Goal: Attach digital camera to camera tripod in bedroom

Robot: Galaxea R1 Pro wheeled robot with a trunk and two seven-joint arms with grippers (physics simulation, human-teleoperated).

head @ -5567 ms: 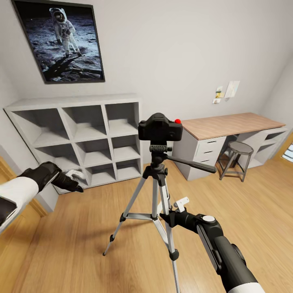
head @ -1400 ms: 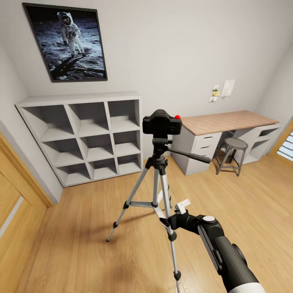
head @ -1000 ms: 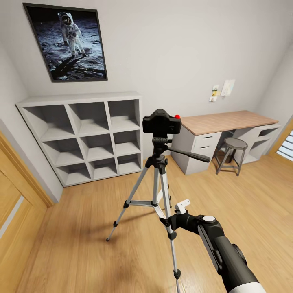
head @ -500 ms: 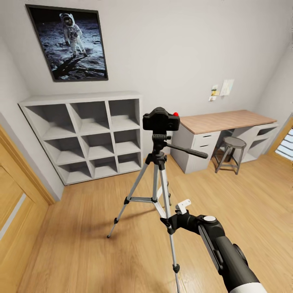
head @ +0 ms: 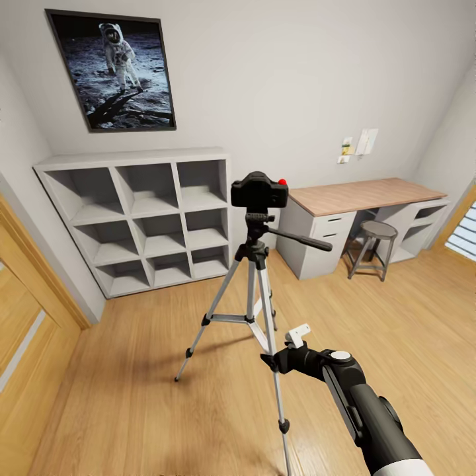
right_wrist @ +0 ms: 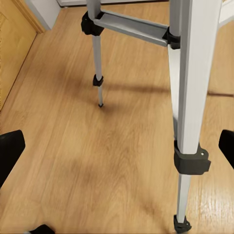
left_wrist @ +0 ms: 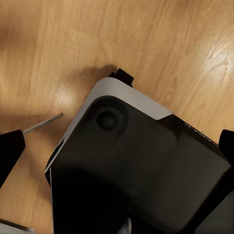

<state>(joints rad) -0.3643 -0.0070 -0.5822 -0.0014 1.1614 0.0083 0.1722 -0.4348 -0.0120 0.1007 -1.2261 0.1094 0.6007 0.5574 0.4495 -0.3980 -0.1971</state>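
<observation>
Small black boxy digital camera (head: 259,192): sits level on the head of the tripod, a red mark at its top right corner; it is well above and beyond the right gripper, in the head view.
Silver-legged camera tripod with black joints (head: 253,311): stands upright on the floor, three legs spread, with a long black pan handle reaching out to the right just under the camera. Its near leg passes just in front of the right gripper; in the right wrist view that leg (right_wrist: 190,87) runs between the spread fingers, with two black joint collars low on it.
Right gripper (head: 274,360): released, black fingertips wide apart at the edges of the right wrist view, clasping nothing; the tripod leg is close but whether it touches cannot be told.
Left gripper (left_wrist: 117,146): fingers spread, holding nothing; beyond them lies the robot's own black and grey base over the plank floor.
Light wooden plank floor (head: 132,396): beneath both grippers.
Grey-white cube shelf (head: 142,218): against the wall, far beyond the right gripper, left of the tripod.
Wood-topped desk with grey-white drawers (head: 360,198): far beyond the right gripper, with a round stool (head: 371,248) at it.
Framed astronaut picture (head: 112,69): on the wall above the shelf.
</observation>
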